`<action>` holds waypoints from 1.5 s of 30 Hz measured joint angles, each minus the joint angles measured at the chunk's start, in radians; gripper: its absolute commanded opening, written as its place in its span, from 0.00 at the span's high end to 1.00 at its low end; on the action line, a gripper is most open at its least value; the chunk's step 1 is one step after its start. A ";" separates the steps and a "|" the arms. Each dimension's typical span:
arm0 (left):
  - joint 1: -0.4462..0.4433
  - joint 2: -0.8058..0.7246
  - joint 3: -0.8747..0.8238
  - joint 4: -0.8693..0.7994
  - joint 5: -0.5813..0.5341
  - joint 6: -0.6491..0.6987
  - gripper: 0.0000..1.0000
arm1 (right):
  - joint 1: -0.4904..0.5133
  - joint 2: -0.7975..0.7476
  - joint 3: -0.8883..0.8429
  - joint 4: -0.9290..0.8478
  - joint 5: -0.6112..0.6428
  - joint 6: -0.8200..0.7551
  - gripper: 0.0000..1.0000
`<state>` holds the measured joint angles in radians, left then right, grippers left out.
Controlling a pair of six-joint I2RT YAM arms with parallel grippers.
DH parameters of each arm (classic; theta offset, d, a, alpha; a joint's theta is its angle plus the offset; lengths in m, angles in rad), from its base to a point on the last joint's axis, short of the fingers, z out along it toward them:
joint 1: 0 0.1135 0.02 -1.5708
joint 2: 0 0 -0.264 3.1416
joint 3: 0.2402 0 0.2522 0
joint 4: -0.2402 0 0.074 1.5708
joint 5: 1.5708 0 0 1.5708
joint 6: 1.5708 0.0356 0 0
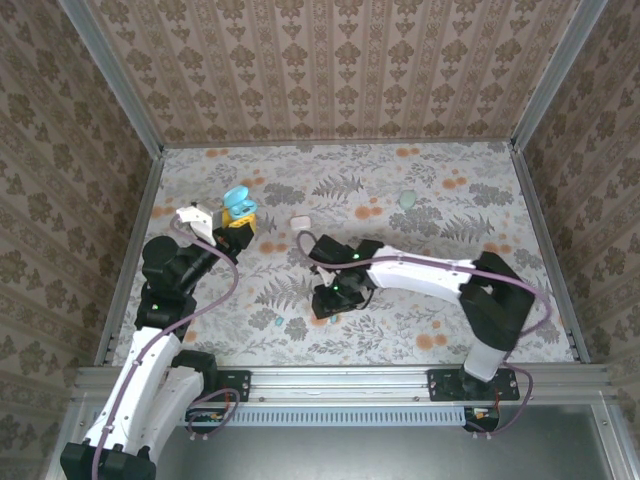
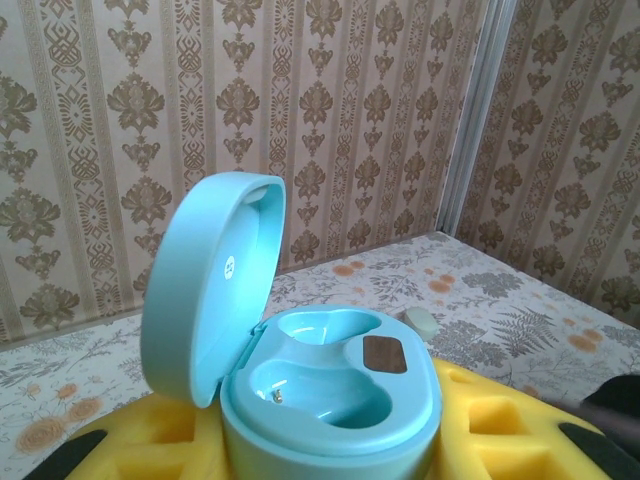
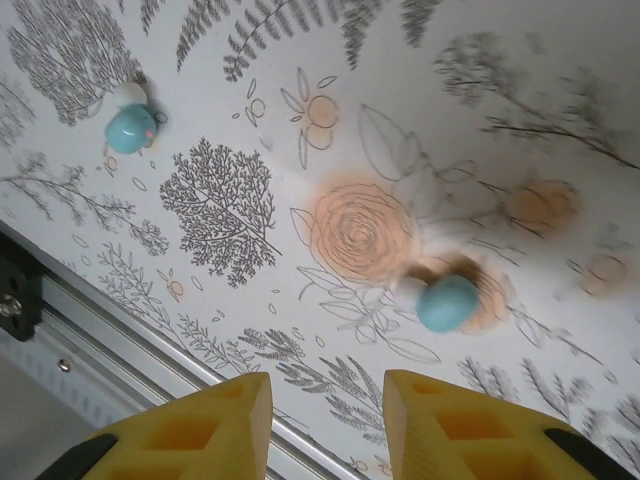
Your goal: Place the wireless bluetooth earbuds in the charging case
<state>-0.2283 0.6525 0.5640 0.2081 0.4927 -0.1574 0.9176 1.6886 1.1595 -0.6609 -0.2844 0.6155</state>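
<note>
Right tool (image 3: 325,428): jaws apart, and we see a free gap between the yellow fingers. Ahead and slightly right lies a teal earbud (image 3: 447,302) on bare tabletop (image 3: 300,90), with room all round it. A second earbud (image 3: 130,127) sits farther ahead to the left, well apart from the first. Low on the tool's left, the metal edge rail (image 3: 120,340) bounds the tabletop.

Left tool (image 2: 325,445): clamped on the charging case (image 2: 330,400). The raised lid (image 2: 215,285) walls off the left side. We note both wells are reachable from above and from the right. A pale case (image 2: 421,320) lies beyond, apart.
</note>
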 measured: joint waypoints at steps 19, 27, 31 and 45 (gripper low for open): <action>0.000 0.023 0.000 -0.008 0.040 0.006 0.64 | -0.049 -0.081 -0.285 0.314 -0.023 0.341 0.56; 0.000 0.029 0.001 -0.027 0.054 0.023 0.64 | -0.049 -0.025 -0.287 0.366 -0.036 0.385 0.58; 0.000 0.029 0.001 -0.027 0.058 0.023 0.64 | -0.048 -0.008 -0.287 0.367 -0.044 0.388 0.60; 0.000 0.026 0.000 -0.021 0.060 0.022 0.64 | -0.026 0.044 -0.216 0.355 -0.064 0.355 0.65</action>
<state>-0.2283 0.6788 0.5644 0.1867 0.5526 -0.1356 0.8917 1.7329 0.9440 -0.3061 -0.3481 0.9703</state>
